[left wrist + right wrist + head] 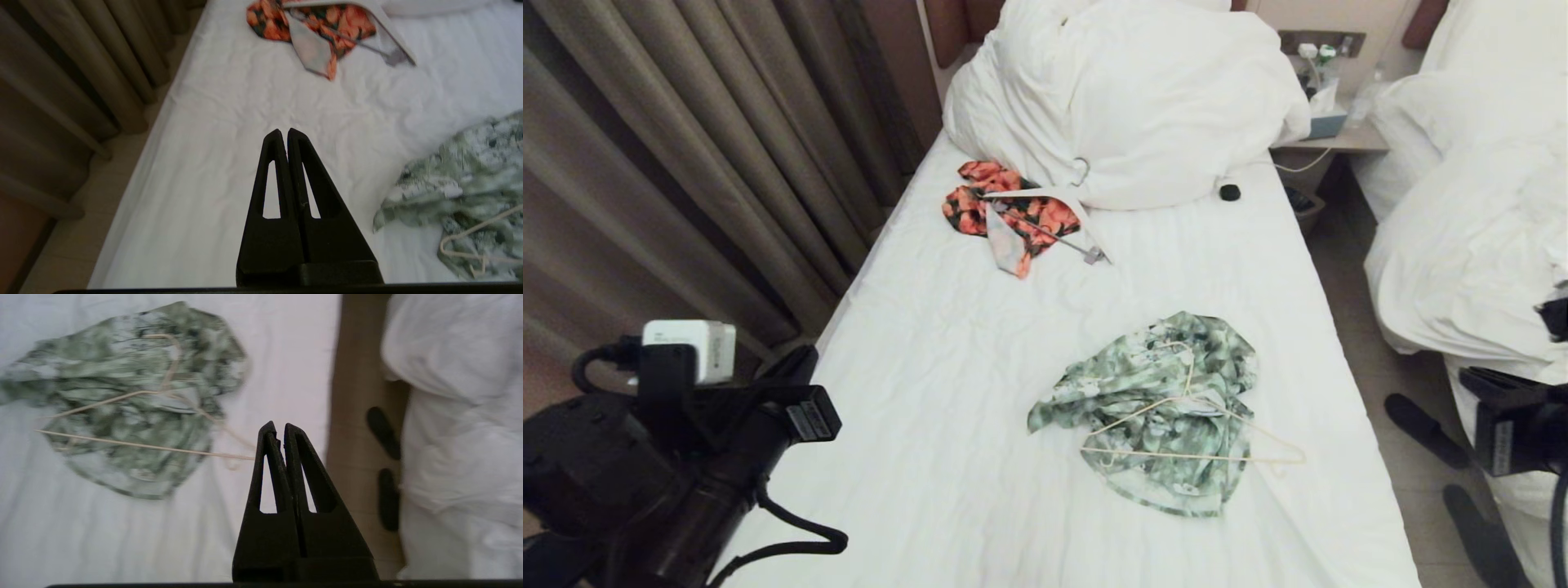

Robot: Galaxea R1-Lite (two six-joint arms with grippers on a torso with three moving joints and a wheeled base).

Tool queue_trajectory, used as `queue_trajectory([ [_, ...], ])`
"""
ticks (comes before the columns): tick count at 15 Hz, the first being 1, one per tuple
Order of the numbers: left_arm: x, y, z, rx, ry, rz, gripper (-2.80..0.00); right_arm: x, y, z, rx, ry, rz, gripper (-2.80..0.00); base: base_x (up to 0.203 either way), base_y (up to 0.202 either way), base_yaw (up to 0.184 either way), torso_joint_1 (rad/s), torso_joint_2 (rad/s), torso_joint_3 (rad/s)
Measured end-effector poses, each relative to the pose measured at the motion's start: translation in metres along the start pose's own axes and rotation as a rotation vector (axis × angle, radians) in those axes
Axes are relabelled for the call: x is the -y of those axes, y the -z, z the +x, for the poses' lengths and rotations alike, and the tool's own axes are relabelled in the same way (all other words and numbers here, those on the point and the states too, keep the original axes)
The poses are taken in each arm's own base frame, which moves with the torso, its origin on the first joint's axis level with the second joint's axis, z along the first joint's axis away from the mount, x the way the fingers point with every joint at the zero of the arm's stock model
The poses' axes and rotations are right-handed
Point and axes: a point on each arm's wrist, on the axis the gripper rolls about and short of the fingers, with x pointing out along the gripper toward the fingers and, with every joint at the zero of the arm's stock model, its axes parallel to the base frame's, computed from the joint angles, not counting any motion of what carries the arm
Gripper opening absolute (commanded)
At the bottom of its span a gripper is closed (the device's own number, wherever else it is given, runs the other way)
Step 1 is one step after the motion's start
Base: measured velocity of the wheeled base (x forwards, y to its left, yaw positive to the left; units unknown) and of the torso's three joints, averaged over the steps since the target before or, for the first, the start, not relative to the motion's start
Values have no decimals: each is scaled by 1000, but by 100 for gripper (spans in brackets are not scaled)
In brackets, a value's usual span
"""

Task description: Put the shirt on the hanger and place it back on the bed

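i see the shirt [1156,408] lying crumpled on the white sheet of the bed [947,392], toward its right side and nearer the foot than the duvet. the cream wire hanger [1192,445] lies on top of the shirt, its long bar across the lower part of the fabric and one end poking out past the cloth onto the sheet; whether any of it is threaded inside the shirt i cannot tell. my left gripper [284,132] hangs over bare sheet at the bed's left side, well apart from the shirt, jaws pressed together and holding nothing. my right gripper [276,426] sits off the bed's right edge, beside the hanger's free end, jaws pressed together and empty. farther up the bed an orange-and-black floral garment [1005,208] lies with a thick white hanger [1054,216] on it, just below the bulky duvet [1127,98]. curtains [686,147] line the left side, and a second bed [1478,204] stands on the right.
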Motion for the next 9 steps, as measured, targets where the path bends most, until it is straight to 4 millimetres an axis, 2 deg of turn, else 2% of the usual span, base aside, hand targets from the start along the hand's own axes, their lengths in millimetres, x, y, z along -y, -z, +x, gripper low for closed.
queue_trajectory([
  [4,-21,-25,-27,98,-150,20,-280,38,27,-55,116,49,-11,-280,0,0,0,0,0,0],
  [6,-32,-31,-45,113,-234,62,-280,46,42,-77,135,66,-7,-280,0,0,0,0,0,0],
  [9,-54,-37,-68,114,-378,110,-280,50,60,-99,160,89,13,-280,0,0,0,0,0,0],
])
